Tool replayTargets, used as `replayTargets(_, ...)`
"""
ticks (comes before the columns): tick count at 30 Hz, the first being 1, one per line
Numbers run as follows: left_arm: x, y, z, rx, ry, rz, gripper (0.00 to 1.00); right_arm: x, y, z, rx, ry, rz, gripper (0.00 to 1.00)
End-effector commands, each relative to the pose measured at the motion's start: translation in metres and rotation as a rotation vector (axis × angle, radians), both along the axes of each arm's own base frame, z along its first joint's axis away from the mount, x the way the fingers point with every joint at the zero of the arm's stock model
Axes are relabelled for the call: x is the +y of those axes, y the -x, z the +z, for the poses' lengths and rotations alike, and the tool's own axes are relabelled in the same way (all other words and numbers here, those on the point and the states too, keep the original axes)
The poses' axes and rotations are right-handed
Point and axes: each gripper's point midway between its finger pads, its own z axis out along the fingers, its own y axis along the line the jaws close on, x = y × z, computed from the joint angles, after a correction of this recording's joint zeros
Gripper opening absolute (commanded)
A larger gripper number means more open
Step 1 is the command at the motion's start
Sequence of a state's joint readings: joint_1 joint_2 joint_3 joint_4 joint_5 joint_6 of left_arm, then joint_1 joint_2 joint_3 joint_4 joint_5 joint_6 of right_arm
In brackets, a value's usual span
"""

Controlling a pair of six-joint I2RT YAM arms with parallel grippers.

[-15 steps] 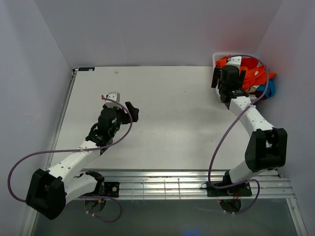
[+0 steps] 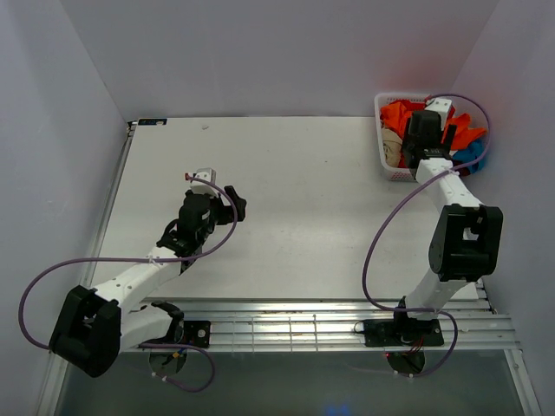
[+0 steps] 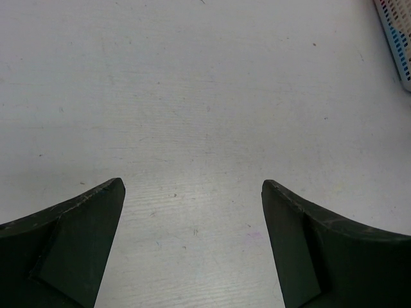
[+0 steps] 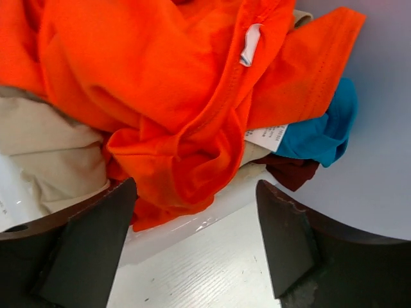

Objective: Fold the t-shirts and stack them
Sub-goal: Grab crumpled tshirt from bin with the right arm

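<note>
A pile of t-shirts fills the white basket (image 2: 388,149) at the table's far right. The bright orange shirt (image 4: 160,83) lies on top with a white tag showing, and it also shows in the top view (image 2: 399,113). A tan shirt (image 4: 51,141) lies under it at the left. A blue shirt (image 4: 318,128) and a dark red shirt (image 4: 292,172) hang over the right side. My right gripper (image 4: 196,186) is open and empty just above the orange shirt's lower fold and the basket rim (image 4: 186,224). My left gripper (image 3: 192,184) is open and empty over bare table.
The white table (image 2: 303,191) runs between grey walls on both sides and at the back. The basket's lattice corner (image 3: 395,38) shows at the top right of the left wrist view. A metal rail (image 2: 329,325) runs along the near edge.
My right gripper has moved back and to the right, from the basket's near left side to over the shirt pile. My left arm has shifted slightly.
</note>
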State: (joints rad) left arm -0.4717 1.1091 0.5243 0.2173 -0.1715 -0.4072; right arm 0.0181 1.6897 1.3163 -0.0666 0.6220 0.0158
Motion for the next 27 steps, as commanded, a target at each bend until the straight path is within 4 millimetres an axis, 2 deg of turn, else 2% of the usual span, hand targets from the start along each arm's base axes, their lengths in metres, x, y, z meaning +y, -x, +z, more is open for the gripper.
replayTargets(1, -0.002, -0.001, 0.004, -0.025, 0.008, -0.010, 0.98, -0.020, -0.012, 0.018, -0.050, -0.013, -0.027, 0.79)
replayTargets(5, -0.001, -0.002, 0.003, -0.029, 0.003, -0.002, 0.98, -0.014, -0.020, 0.009, -0.043, -0.062, 0.034, 0.48)
replayTargets(8, 0.000, -0.002, 0.001, -0.023, 0.001, 0.003, 0.98, -0.008, -0.024, 0.004, -0.037, -0.080, 0.077, 0.41)
replayTargets(9, 0.000, -0.002, 0.001, -0.023, 0.003, 0.002, 0.98, -0.005, -0.024, 0.006, -0.042, -0.085, 0.093, 0.36)
replayTargets(10, 0.000, -0.002, 0.001, -0.020, 0.005, 0.003, 0.98, -0.003, -0.025, 0.007, -0.045, -0.088, 0.107, 0.28)
replayTargets(11, 0.000, -0.001, 0.000, -0.021, 0.008, 0.004, 0.98, 0.001, -0.024, 0.005, -0.042, -0.099, 0.129, 0.11)
replayTargets(12, 0.000, -0.001, 0.000, -0.018, 0.012, 0.004, 0.98, 0.003, -0.023, 0.011, -0.056, -0.103, 0.139, 0.08)
replayTargets(16, -0.002, 0.002, 0.001, -0.017, 0.028, -0.006, 0.98, 0.020, -0.016, 0.028, -0.085, -0.141, 0.222, 0.08)
replayTargets(17, -0.003, 0.002, 0.002, -0.019, 0.032, -0.010, 0.98, 0.030, -0.013, 0.040, -0.113, -0.167, 0.266, 0.08)
replayTargets(19, -0.004, 0.003, 0.002, -0.018, 0.039, -0.013, 0.98, 0.048, -0.009, 0.053, -0.122, -0.200, 0.331, 0.08)
replayTargets(22, -0.005, 0.005, 0.005, -0.019, 0.057, -0.020, 0.98, 0.089, 0.001, 0.088, -0.165, -0.271, 0.490, 0.08)
replayTargets(24, -0.006, 0.007, 0.005, -0.021, 0.066, -0.022, 0.98, 0.146, 0.015, 0.130, -0.223, -0.291, 0.656, 0.08)
replayTargets(25, -0.005, 0.008, 0.006, -0.022, 0.073, -0.022, 0.98, 0.165, 0.023, 0.141, -0.226, -0.299, 0.713, 0.08)
replayTargets(26, -0.005, 0.009, 0.007, -0.024, 0.076, -0.022, 0.98, 0.182, 0.033, 0.161, -0.256, -0.303, 0.771, 0.08)
replayTargets(27, -0.005, 0.010, 0.008, -0.026, 0.078, -0.021, 0.98, 0.214, 0.045, 0.175, -0.267, -0.314, 0.850, 0.08)
